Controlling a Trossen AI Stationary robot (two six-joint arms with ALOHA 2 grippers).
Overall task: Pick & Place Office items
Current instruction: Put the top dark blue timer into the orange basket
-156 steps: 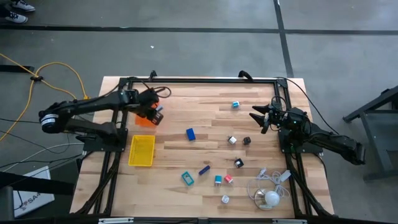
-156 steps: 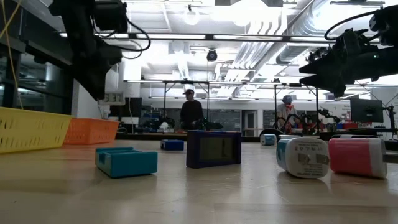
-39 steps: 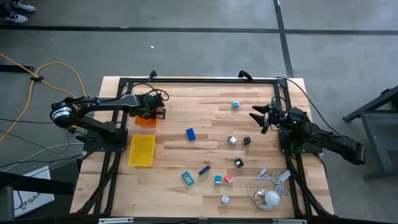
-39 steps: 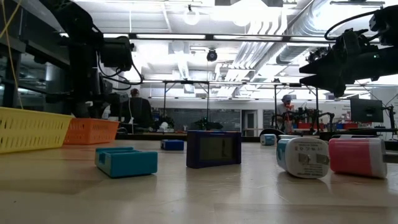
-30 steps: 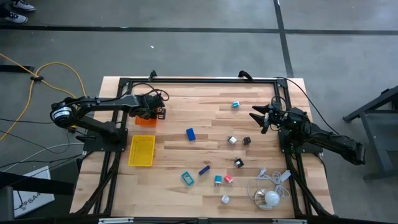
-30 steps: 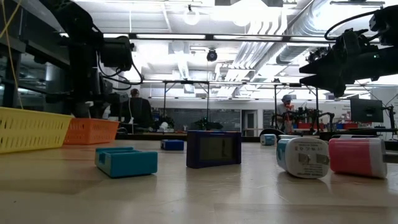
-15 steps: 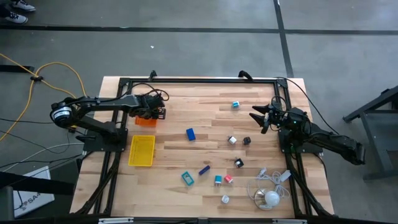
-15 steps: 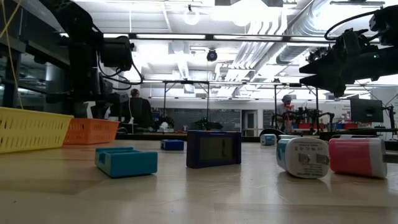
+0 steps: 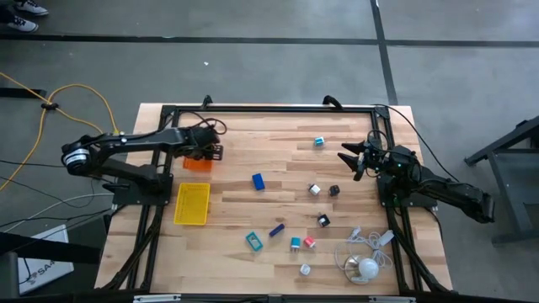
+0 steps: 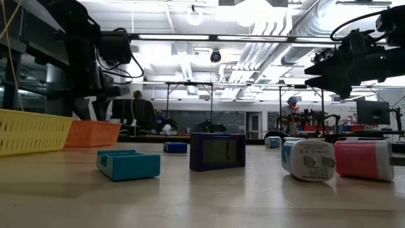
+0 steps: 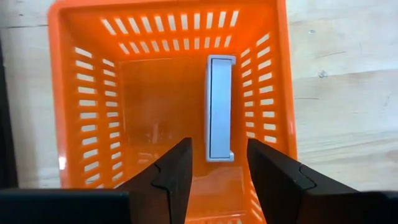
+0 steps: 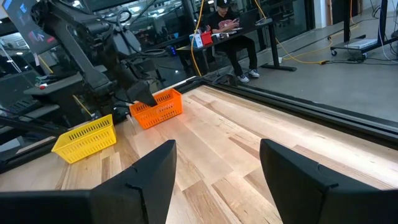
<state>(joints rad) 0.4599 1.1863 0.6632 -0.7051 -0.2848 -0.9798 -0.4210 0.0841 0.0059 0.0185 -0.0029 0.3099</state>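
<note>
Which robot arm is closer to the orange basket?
Left. The left tool hangs right over the orange basket, open and empty. The right tool waits far across the table.

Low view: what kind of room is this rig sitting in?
Probably a robotics lab or open workshop. Bare ducts and strip lights run across the ceiling, a person sits at a workbench behind the table, and the right wrist view shows another seated person at a desk on a concrete floor.
</note>
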